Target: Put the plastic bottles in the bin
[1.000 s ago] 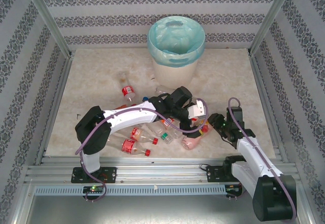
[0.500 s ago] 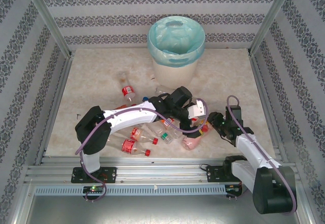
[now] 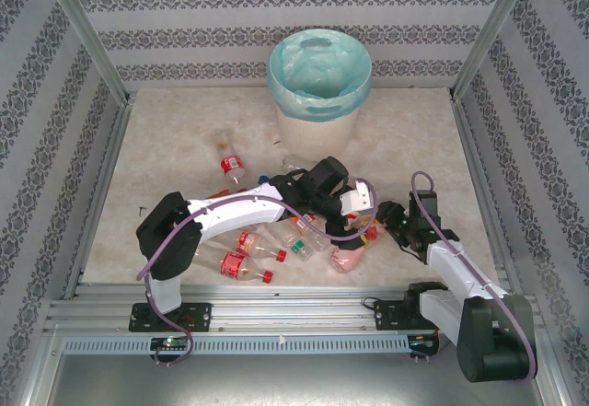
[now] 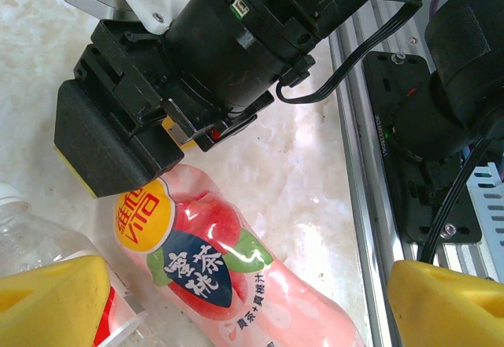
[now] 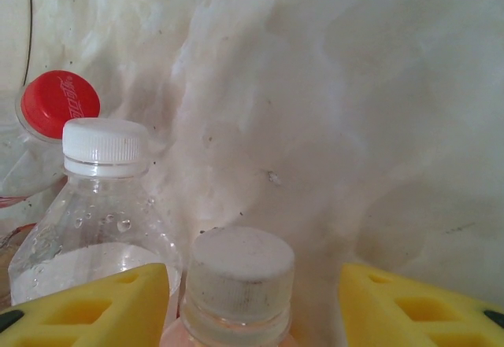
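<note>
A pink peach-label plastic bottle (image 4: pixel 197 260) lies on the table between the yellow fingers (image 4: pixel 51 300) of my open left gripper (image 4: pixel 252 308), with a gap to the right finger. From above, this bottle (image 3: pixel 348 257) lies just below my left gripper (image 3: pixel 355 217). My right gripper (image 5: pixel 252 308) is open around the bottle's white cap (image 5: pixel 240 272), with room on the cap's right side. Its black wrist (image 4: pixel 236 40) hangs over the bottle's far end. The bin (image 3: pixel 317 134), lined with turquoise plastic, stands at the back centre.
Several more bottles lie around my left arm, among them a red-label one (image 3: pixel 232 165), another (image 3: pixel 235 263) and a green-capped one (image 3: pixel 299 248). A clear white-capped bottle (image 5: pixel 87 205) and a red cap (image 5: pixel 59 103) sit beside my right gripper. The metal rail (image 4: pixel 354 166) runs close by.
My right arm has shifted slightly left, bringing its gripper closer to the pink bottle. The left arm and the bottles have stayed put.
</note>
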Robot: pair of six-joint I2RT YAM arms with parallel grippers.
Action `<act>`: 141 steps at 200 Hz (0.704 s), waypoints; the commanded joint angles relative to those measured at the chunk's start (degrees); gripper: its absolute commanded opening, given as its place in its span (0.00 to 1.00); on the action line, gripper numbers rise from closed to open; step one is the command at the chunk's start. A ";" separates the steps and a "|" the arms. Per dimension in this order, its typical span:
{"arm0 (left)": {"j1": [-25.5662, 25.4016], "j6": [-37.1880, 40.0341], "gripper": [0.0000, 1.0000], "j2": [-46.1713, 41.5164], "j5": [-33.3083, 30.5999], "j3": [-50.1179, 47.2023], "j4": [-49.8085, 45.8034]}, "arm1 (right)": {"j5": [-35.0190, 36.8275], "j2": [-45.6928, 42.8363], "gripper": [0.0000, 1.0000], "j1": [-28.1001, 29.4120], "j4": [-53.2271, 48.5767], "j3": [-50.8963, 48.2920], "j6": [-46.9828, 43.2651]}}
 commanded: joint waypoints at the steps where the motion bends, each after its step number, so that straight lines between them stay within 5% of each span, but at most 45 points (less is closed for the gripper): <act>1: -0.68 1.53 0.92 1.28 0.07 0.75 -0.87 | -1.67 -0.04 0.58 -0.51 1.18 1.93 1.30; 141: -0.63 2.87 0.92 1.23 -0.66 1.40 -1.85 | -3.62 7.01 0.43 -1.32 1.67 6.03 -1.68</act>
